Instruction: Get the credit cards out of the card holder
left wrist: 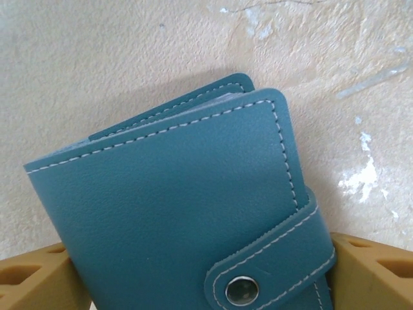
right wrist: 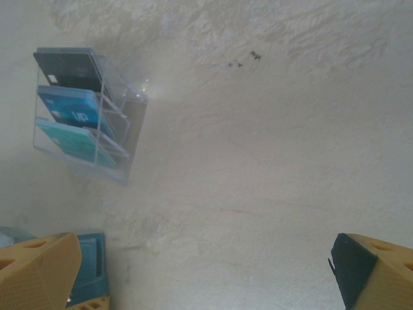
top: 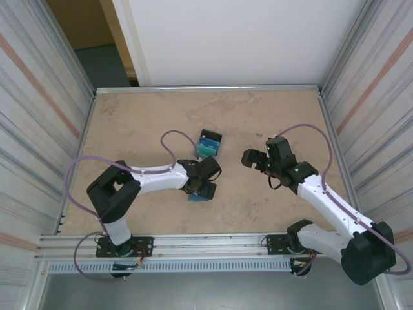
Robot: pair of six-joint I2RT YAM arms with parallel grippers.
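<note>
The card holder (left wrist: pixel 187 206) lies on the desk (top: pixel 271 123) with its strap snapped shut, so it must be unfastened first. The left end effector (left wrist: pixel 203 258) straddles it; I cannot tell whether it pinches. At its 12 o'clock a clear tray (right wrist: pixel 132 123) holds three credit cards (right wrist: pixel 68 110). At 3 o'clock the right end effector (right wrist: pixel 206 255) hangs released and empty. The desk is mottled beige, with ribbed side panels (top: pixel 39 97) and a white back wall (top: pixel 245 39).

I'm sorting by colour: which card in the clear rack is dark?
The dark grey card, uppermost in the right wrist view; the blue card and teal card sit below.
</note>
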